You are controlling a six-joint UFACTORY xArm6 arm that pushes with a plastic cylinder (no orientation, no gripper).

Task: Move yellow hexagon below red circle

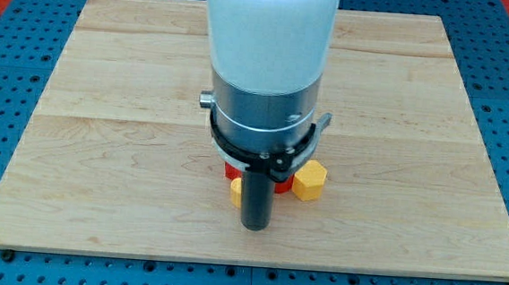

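Where the wooden board (104,105) nears the view's bottom: yellow hexagon (309,180), faceted and upright, touching the red block (232,169) from the view's right. Red block's shape hidden. Rod vertical, my tip (255,226) just below the red block; no jaws, nothing held.
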